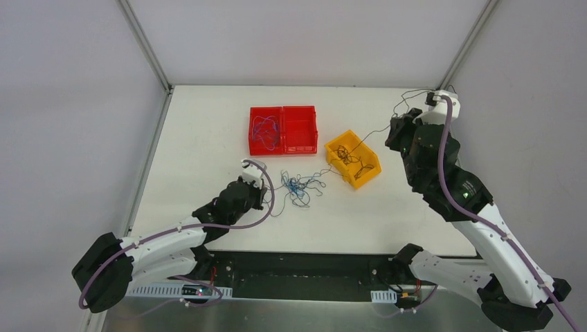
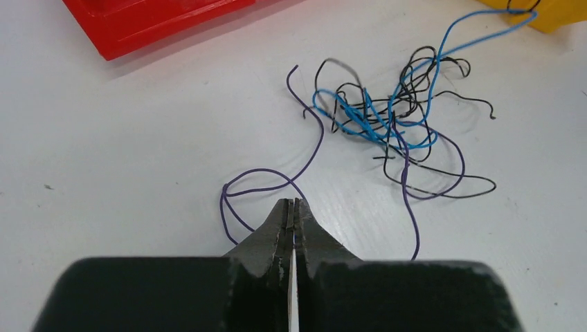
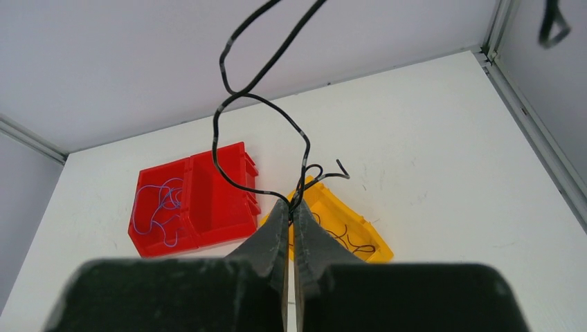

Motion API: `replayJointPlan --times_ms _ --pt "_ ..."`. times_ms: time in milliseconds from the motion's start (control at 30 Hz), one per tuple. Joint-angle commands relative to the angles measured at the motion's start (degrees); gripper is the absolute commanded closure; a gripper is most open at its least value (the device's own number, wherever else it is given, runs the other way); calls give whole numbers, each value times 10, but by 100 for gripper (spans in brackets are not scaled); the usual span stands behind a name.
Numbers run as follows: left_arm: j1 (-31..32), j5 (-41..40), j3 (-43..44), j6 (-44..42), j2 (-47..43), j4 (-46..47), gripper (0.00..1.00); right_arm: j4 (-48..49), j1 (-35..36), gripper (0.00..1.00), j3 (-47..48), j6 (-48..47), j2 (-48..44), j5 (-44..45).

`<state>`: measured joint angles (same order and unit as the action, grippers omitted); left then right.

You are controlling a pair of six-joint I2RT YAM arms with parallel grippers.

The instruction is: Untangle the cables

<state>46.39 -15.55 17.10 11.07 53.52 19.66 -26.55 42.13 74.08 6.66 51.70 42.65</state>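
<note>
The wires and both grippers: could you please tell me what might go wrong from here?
1. The left gripper is shut on nothing above a purple wire that meets the blue and black tangle; pulling could tighten it or drag the whole clump.
2. The right gripper holds a black wire that seems to trail down into the yellow bin; lifting might haul out the wires there.

White table (image 1: 201,138) carries a red bin (image 1: 302,133), yellow bin (image 1: 371,176), tangled cables (image 1: 297,187)

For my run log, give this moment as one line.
left gripper shut and empty above purple cable | right gripper shut on black cable, in air | tangle on table
</note>
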Motion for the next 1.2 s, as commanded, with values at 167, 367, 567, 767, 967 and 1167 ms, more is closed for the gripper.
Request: replayJointPlan --times_ms 167,367,567,767,967,1167 --pt "-3 103 6 -40 24 49 77 23 -8 100 49 -14 2 -32" --pt "-2 233 35 -103 65 139 34 23 -8 100 52 0 7 -60" --pt "-3 283 91 -199 167 184 32 23 -8 100 53 9 5 -76" --pt "-3 300 173 -241 296 204 37 26 -8 100 52 15 1 -84" --pt "-2 279 236 -214 393 212 100 25 -8 100 52 21 -2 -89" --pt "-11 224 150 -168 316 236 100 14 -9 100 50 -3 -14 -49"
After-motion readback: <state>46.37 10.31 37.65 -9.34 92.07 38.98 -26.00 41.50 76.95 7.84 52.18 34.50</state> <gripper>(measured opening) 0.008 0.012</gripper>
